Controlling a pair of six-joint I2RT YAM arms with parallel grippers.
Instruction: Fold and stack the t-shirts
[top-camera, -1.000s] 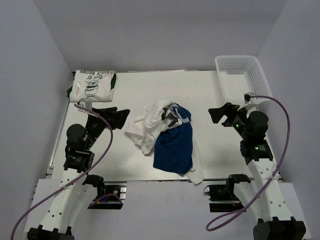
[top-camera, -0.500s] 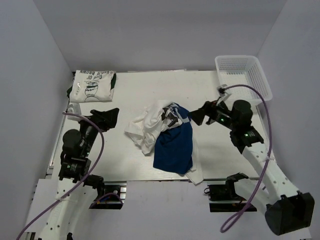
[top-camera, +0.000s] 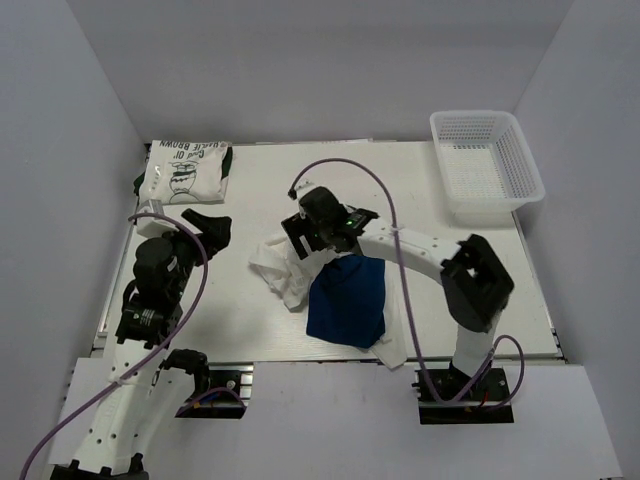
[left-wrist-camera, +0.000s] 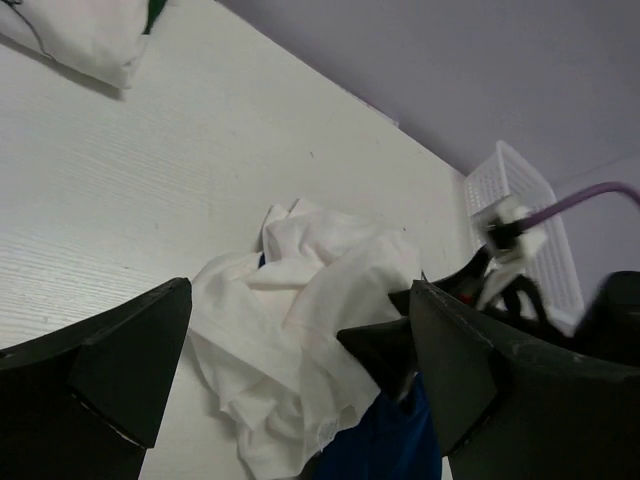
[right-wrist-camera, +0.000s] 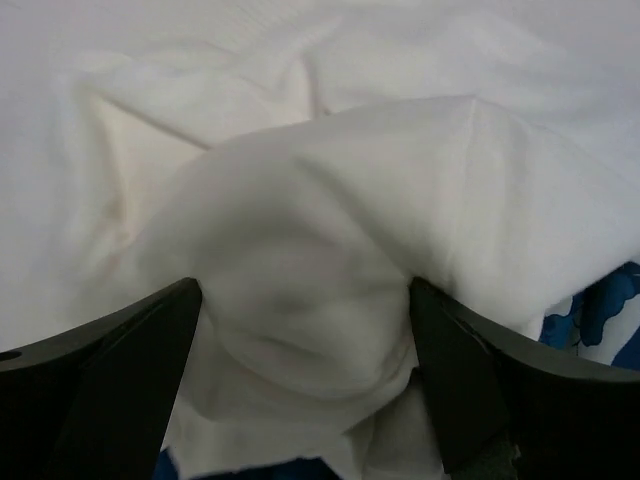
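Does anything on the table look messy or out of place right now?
Yes: the white shirt and the blue shirt lie crumpled together in a heap mid-table, unfolded, while the green-print shirt sits neatly folded at the far left corner.

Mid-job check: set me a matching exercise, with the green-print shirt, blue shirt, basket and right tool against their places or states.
Things:
1. green-print shirt
2. blue shirt
3. basket
4. right tool

Places or states:
A. far right corner of the table
B. open over the crumpled white shirt
C. folded, far left corner
D. middle, touching white cloth

Pairs: 1-C, 2-D, 3-A, 4-B
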